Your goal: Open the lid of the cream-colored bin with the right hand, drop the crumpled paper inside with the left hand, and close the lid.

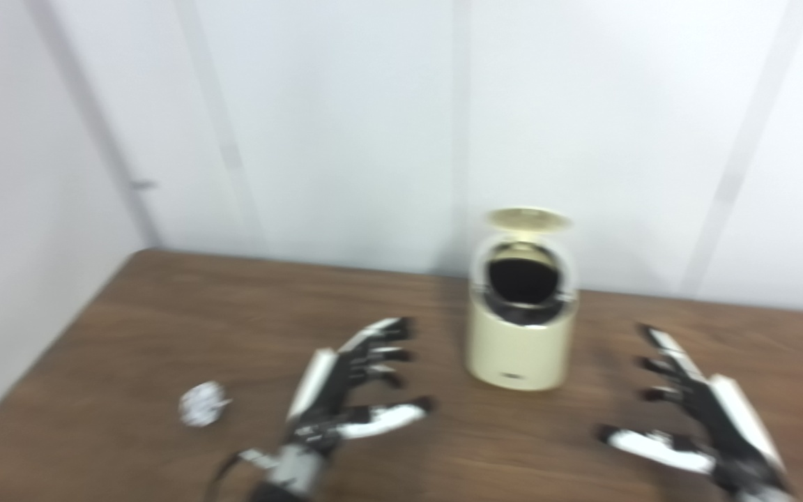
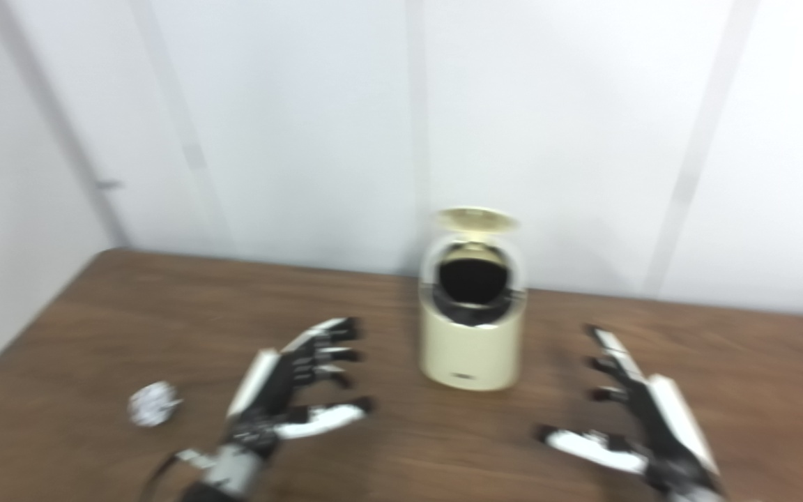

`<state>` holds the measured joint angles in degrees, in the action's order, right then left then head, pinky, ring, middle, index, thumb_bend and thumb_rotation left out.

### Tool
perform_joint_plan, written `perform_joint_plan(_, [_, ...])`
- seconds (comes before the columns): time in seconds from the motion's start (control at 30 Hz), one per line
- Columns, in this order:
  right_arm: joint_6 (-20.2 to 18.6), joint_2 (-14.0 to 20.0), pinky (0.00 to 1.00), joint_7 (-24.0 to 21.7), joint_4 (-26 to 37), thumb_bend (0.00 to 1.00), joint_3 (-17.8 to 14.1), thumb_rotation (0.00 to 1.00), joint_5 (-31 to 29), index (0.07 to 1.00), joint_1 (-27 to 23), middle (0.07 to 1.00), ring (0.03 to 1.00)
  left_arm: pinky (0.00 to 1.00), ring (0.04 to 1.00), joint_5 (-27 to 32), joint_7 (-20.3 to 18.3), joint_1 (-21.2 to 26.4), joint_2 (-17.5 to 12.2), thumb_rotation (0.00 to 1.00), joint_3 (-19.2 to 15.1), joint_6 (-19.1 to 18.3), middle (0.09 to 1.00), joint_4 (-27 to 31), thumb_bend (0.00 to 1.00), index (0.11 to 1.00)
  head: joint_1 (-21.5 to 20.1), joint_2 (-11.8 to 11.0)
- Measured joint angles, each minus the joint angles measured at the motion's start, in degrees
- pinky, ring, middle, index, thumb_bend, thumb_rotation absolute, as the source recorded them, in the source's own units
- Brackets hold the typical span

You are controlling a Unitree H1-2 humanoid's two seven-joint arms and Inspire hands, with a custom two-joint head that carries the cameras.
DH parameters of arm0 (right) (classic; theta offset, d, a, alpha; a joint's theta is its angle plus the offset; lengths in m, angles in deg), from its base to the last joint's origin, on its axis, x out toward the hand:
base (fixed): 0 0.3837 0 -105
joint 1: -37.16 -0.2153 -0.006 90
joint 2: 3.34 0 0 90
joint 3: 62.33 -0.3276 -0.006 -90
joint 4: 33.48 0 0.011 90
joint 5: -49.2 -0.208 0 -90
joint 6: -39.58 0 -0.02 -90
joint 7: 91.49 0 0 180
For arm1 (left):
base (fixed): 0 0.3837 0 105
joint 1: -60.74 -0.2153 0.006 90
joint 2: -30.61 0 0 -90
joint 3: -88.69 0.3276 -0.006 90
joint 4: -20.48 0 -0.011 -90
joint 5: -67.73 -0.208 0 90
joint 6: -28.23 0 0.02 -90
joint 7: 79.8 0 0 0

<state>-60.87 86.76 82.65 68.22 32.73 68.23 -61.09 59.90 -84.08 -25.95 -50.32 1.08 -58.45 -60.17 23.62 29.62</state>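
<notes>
Nearest, the left hand (image 1: 353, 390) and right hand (image 1: 694, 411) hover over the wooden table (image 1: 129, 314), fingers spread, both empty, flanking the cream-colored bin (image 1: 518, 341). The crumpled paper (image 1: 201, 403) lies on the table left of the bin, beside the left hand. The bin's lid (image 1: 527, 219) stands raised. Both views match.

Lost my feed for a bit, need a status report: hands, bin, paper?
Left hand and right hand open, empty. Cream-colored bin lid up. Crumpled paper on table, left of the left hand. Nothing blocking.
</notes>
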Motion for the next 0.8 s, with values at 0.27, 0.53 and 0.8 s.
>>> perform_joint_plan(0.27, [-2.3,0.6,0.75,-2.0,1.5,0.78,-1.2,0.35,-1.5,0.97,0.1,0.968,0.91,0.58,0.745,-3.6,1.8,0.1,2.3,0.12,1.0,-0.1,0.84,-0.6,0.72,0.862,6.1,-1.3])
perform_joint_plan(0.53, [-1.5,1.8,0.67,-2.1,1.4,0.81,-1.2,0.44,-1.5,0.964,0.0,0.967,0.917,0.55,0.717,-14.3,-1.2,-0.7,-2.2,0.1,0.8,-12.3,0.795,14.0,0.71,0.821,6.4,-1.3])
perform_joint_plan(0.8, [-1.5,2.1,0.58,-2.2,1.4,0.81,-0.9,0.46,-1.5,0.969,-0.4,0.979,0.898,0.53,0.662,-18.4,-10.3,-1.2,-12.6,0.0,-4.1,-27.0,0.755,26.4,0.71,0.797,6.7,-1.3])
